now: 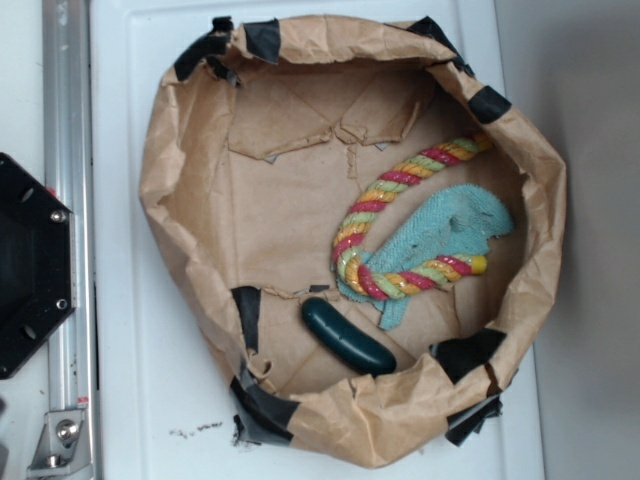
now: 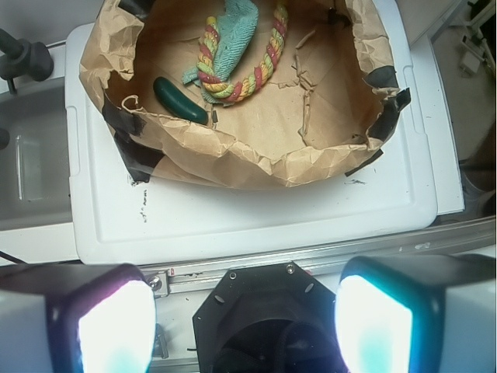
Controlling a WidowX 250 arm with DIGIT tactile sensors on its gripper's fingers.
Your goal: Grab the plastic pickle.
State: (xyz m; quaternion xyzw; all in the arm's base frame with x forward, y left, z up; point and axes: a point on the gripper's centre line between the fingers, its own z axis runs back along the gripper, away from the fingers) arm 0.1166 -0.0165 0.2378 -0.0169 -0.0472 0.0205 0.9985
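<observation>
The plastic pickle (image 1: 349, 337), dark green and glossy, lies flat inside the brown paper basket (image 1: 185, 130), near its front wall. In the wrist view the pickle (image 2: 179, 99) rests at the basket's left side, beside the rope. My gripper (image 2: 245, 326) is open, its two glowing pads (image 2: 116, 330) wide apart with nothing between them. It hovers high over the black robot base (image 2: 264, 326), well short of the basket and far from the pickle. The gripper does not show in the exterior view.
A multicoloured twisted rope (image 1: 395, 225) loops over a light teal cloth (image 1: 445, 235) at the basket's right. The basket sits on a white lid (image 2: 256, 210). A metal rail (image 1: 65, 200) and the black base (image 1: 30, 265) lie along the left.
</observation>
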